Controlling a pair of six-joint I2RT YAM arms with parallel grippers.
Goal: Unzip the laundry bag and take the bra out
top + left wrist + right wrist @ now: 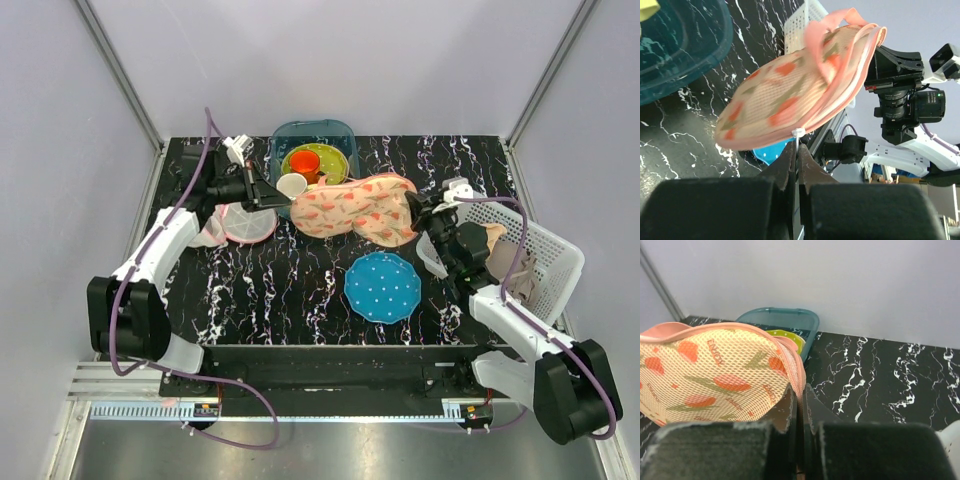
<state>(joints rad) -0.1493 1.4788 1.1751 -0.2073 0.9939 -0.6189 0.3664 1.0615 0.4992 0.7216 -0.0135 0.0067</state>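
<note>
Your left end effector (798, 150) pinches the white zipper pull (798, 133) at 9 o'clock of the laundry bag (355, 208). Your right end effector (801, 396) pinches its pink edging (800, 377) at 3 o'clock.

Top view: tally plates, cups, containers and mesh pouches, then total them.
Plates: 2, green plate, blue plate
Cups: 2, orange cup, white cup
Containers: 2, teal bin, white basket
Mesh pouches: 2, laundry bag, white mesh piece
Total: 8

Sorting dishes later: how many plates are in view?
2. Blue plate on the table near the front; green plate in the teal bin, where more may be hidden.
</note>
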